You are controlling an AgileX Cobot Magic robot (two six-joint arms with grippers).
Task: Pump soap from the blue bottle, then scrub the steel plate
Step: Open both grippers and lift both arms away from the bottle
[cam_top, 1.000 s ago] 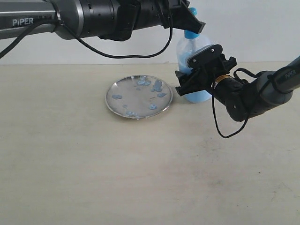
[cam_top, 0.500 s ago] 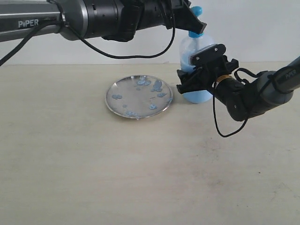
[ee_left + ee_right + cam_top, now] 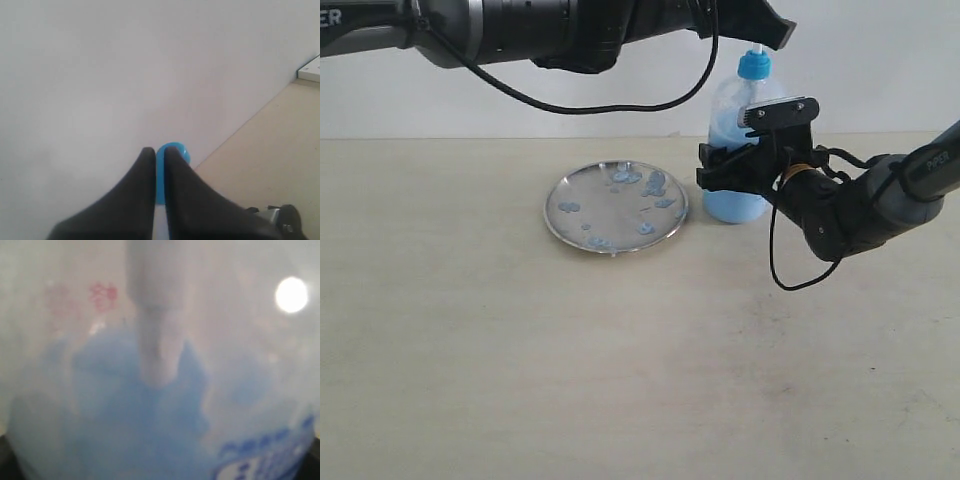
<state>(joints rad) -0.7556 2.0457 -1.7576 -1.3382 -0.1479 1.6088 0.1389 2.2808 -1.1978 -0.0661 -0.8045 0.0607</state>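
blue bottle (image 3: 728, 120) stands just right of steel plate (image 3: 610, 207) on table (image 3: 620, 350).

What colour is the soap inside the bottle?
Light blue. The exterior view shows the soap best, filling most of the blue bottle.

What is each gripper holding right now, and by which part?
The right gripper clamps the blue bottle around its body; the left gripper holds nothing.

Shiny steel plate (image 3: 605, 212), clear plastic bottle (image 3: 728, 110)
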